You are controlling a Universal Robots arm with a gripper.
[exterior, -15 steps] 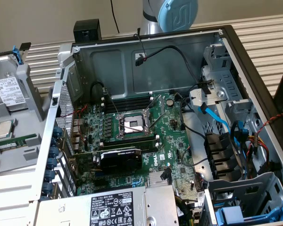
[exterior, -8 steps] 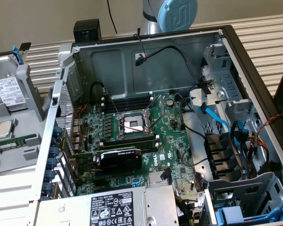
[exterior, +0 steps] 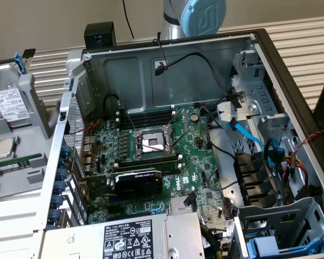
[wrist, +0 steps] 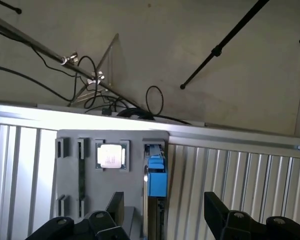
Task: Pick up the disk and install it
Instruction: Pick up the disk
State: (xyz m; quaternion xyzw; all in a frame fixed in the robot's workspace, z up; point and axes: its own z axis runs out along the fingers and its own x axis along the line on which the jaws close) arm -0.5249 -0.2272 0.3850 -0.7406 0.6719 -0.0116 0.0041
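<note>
The disk (exterior: 11, 105) stands tilted in a grey holder (exterior: 35, 102) at the exterior view's left, outside the computer case. It has a silver body, a white label and a blue carrier frame. In the wrist view the disk (wrist: 156, 175) shows edge-on as a blue strip in the grey holder (wrist: 70, 170). My gripper (wrist: 165, 215) is open, its black fingers (wrist: 217, 212) wide apart and nothing between them. It hangs apart from the disk, roughly in line with it. The arm's blue-capped joint (exterior: 202, 16) shows behind the case's back wall.
The small silver processor chip (wrist: 110, 155) and a memory stick (exterior: 19, 162) lie in the same holder beside the disk. The open case (exterior: 167, 75) holds the motherboard (exterior: 151, 162), loose cables and, at the lower right, a bay with a blue-framed drive (exterior: 270, 248).
</note>
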